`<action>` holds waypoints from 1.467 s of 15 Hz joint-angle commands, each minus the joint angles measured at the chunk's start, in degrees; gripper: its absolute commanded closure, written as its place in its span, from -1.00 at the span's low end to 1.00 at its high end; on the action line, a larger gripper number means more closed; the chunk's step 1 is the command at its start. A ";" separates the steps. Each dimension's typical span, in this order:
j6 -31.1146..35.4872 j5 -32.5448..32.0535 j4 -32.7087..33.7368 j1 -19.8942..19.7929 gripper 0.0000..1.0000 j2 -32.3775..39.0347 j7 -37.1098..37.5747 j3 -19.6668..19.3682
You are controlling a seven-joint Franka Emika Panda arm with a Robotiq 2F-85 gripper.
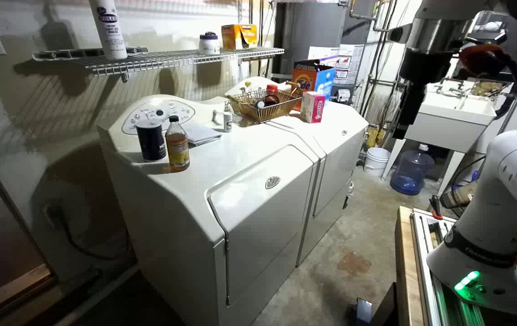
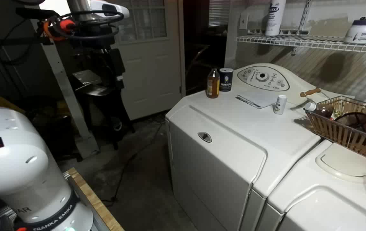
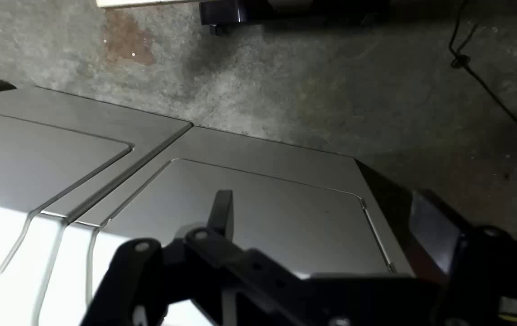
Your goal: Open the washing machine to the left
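Robotiq claw (image 3: 328,219), wrist view: the two fingers (image 3: 221,212) are standing wide apart, with the left-hand white washing machine (image 2: 224,144) showing beyond them; in both exterior views the claw is pointing downward, well apart from that machine; the white Franka Emika arm (image 1: 485,217) is standing on a wood-edged bench (image 1: 405,258); the washing machine is facing the bench across a concrete floor (image 1: 367,226), its slanted front panel (image 1: 249,192) lying closed and bearing a small oval badge (image 2: 204,137); on the machine's top a Morton salt canister (image 2: 226,80) and an amber bottle (image 2: 213,85) are standing side by side, a small white container (image 2: 280,104) apart from them; a brown slatted basket (image 2: 346,138) is resting across the seam with the twin white machine (image 1: 333,185); a white wire shelf (image 1: 168,62) is running along the wall (image 1: 163,22) above.
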 commanded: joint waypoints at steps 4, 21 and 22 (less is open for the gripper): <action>-0.12 -0.19 0.13 0.36 -1.00 0.10 0.24 -0.23; 18.30 -3.23 3.83 3.20 -1.00 16.85 -23.83 -11.49; 21.22 -3.11 4.62 3.66 -1.00 20.04 -27.83 -13.51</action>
